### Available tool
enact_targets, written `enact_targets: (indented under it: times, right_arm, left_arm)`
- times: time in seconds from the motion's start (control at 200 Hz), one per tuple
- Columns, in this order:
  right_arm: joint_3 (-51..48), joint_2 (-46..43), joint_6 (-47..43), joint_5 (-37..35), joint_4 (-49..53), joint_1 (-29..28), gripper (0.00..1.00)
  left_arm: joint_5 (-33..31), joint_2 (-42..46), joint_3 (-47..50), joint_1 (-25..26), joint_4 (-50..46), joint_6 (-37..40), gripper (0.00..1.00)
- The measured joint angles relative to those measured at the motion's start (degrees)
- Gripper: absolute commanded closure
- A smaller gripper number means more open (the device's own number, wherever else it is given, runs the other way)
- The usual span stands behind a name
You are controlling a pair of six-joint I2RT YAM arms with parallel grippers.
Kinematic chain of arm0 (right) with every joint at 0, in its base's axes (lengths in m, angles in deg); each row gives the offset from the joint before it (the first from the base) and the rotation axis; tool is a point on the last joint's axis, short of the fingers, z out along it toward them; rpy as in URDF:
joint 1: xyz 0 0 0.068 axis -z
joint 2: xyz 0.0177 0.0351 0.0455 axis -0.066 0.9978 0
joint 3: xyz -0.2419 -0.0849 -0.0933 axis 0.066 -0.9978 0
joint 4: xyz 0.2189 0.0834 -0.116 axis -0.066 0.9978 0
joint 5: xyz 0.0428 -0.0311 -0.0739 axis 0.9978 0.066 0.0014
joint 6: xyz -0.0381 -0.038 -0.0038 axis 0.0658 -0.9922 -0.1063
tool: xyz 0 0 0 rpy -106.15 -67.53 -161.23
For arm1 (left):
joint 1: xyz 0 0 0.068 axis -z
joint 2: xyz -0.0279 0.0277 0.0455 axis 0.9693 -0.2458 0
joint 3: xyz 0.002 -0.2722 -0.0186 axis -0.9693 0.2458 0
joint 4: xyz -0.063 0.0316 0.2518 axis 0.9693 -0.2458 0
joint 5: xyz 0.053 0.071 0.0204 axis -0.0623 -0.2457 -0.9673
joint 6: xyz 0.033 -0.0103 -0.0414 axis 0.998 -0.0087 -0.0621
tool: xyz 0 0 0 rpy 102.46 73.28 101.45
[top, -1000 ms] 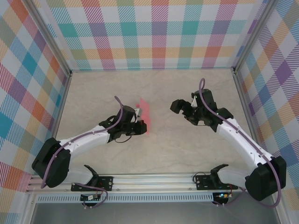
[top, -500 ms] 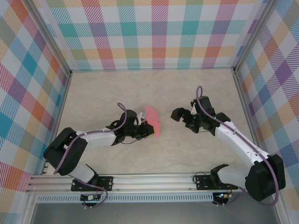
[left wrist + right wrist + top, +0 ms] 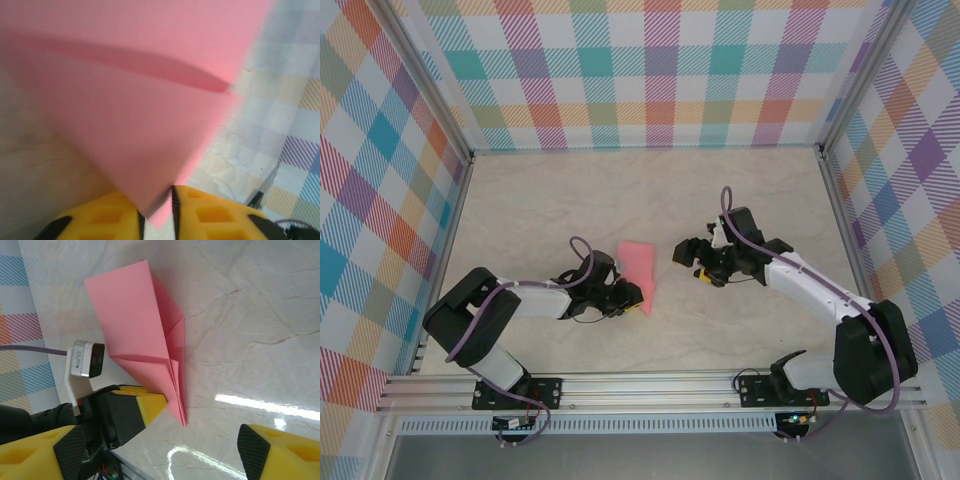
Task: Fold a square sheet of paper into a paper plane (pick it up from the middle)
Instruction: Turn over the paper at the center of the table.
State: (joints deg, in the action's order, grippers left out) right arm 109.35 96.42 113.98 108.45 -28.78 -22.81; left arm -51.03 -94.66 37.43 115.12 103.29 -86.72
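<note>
The folded pink plane (image 3: 638, 267) sits mid-table (image 3: 540, 200), its tip between the left gripper's (image 3: 634, 298) narrowly parted jaws; I cannot tell whether they grip it. The right gripper (image 3: 688, 262) hovers just beside, jaws spread. I'd judge it should clamp the middle squarely before any release.

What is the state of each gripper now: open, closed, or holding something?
Left gripper: slightly open around the pointed end of the paper plane.
Right gripper: open, holding nothing.
</note>
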Motion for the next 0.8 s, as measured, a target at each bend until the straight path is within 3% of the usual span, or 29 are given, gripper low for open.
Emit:
enact_targets:
  times: [0.17,0.315,0.47,0.805]
  right_arm:
    - [0.0,4.2,0.2,1.9,-2.8,-2.1,0.45]
    - [0.2,8.4,0.5,2.2,-4.4,-4.9,0.55]
    - [2.2,12.0,0.4,2.6,-5.3,-7.8,0.65]
    - [10.5,20.3,0.0,3.7,-6.7,-13.8,0.73]
  left_arm:
    - [-3.3,3.4,0.2,0.0,-4.8,1.0,0.59]
    - [-6.9,8.3,0.2,0.0,-10.6,2.6,0.53]
    - [-10.8,13.7,0.1,0.0,-17.1,4.7,0.56]
    - [-20.2,20.5,-2.8,-1.6,-31.1,7.8,0.63]
